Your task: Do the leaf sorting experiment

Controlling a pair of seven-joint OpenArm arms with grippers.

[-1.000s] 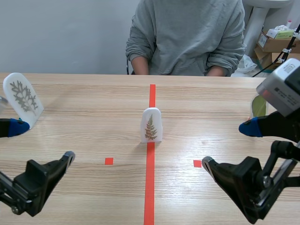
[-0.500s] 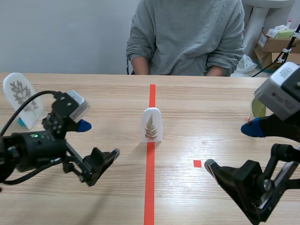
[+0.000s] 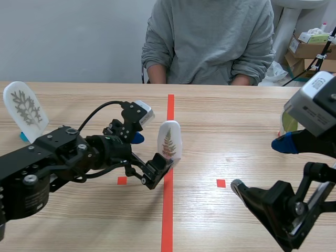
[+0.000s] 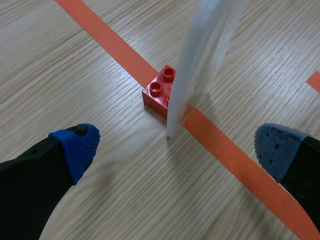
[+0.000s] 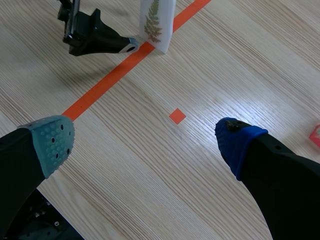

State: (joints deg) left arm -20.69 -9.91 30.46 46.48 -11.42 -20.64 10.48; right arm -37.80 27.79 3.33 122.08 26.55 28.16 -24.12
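Over to the left gripper [image 4: 177, 150] first: released, spread wide, gripping nothing, down low over the middle of the tabletop [image 3: 79, 94]. Lined up edge-on with the fern card [image 3: 169, 139], one blue pad facing each flat side, neither touching as far as visible. Reads as the set-up for a pinch across the thin sheet, which is sensible given the risk of tipping it from an edge grab. Propped upright by a red brick [image 4: 159, 92] at its foot, parked right on the orange tape line [image 3: 167, 210], presumably the undecided spot between two sorting sides. Worth closing gently and low down: light, tall, easy to topple.

Now the right gripper [image 5: 145, 142]: likewise released and empty, hanging near the tabletop's right edge, well apart from the card, probably to stay out of the way. Over by the left edge, a second card [image 3: 25, 109] with a grey branching leaf, likely standing as a sample to match against. Beyond the far edge, a person [image 3: 210, 42], seated.
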